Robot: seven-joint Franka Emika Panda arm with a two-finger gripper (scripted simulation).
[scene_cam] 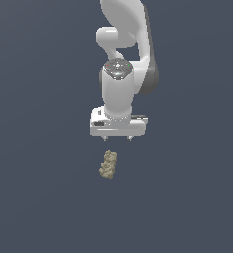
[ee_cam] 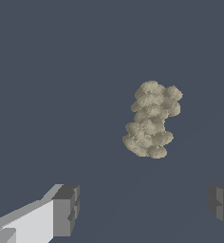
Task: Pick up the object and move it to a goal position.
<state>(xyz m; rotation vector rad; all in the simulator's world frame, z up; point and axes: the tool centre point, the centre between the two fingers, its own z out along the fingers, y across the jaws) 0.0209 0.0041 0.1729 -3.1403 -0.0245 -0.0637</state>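
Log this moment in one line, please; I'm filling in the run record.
phase: approach | hand: open, empty, apart from object | object: tan lumpy clump, ungrasped | goal: not visible

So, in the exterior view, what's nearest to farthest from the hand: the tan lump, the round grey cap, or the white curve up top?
1. Tan lump: just below the open hand, not touching it.
2. Round grey cap: above the hand, on the arm.
3. White curve: at the picture's top edge, farthest.
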